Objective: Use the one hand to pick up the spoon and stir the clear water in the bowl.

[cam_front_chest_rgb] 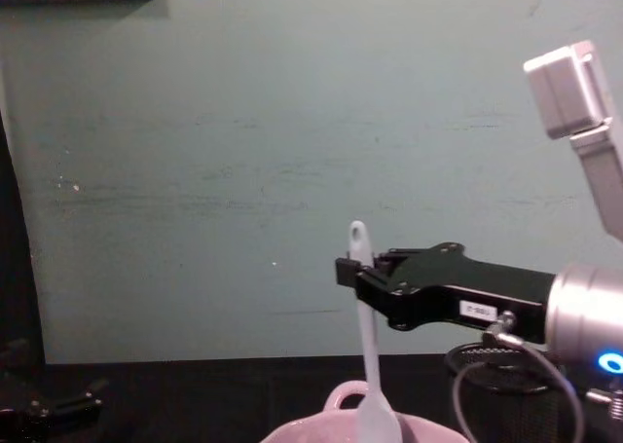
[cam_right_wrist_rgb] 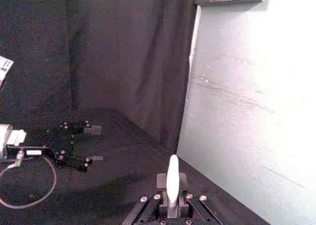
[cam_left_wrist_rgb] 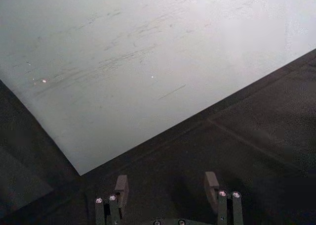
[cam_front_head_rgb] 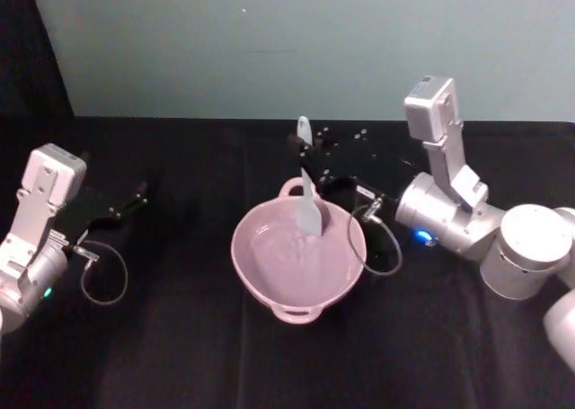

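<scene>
The black cloth-covered table runs from the near edge back to a pale teal wall, with bare cloth on all sides of the bowl. The silver-grey right arm reaches in from the right. Its black right gripper hangs over the bowl's far rim, well above the table in the chest view.

The pale pink ceramic bowl sits at the table's middle, well apart from every table edge, its loop handle towards the wall. A black wire-mesh cup stands below the right wrist, on the bowl's right.

The black left gripper rests low at the table's left side, well apart from the bowl. Its fingers are spread with nothing between them.

The right gripper's fingers are pinched on the handle of the long white plastic spoon, just below its holed end. The spoon stands nearly upright, its scoop down inside the bowl near the far rim.
</scene>
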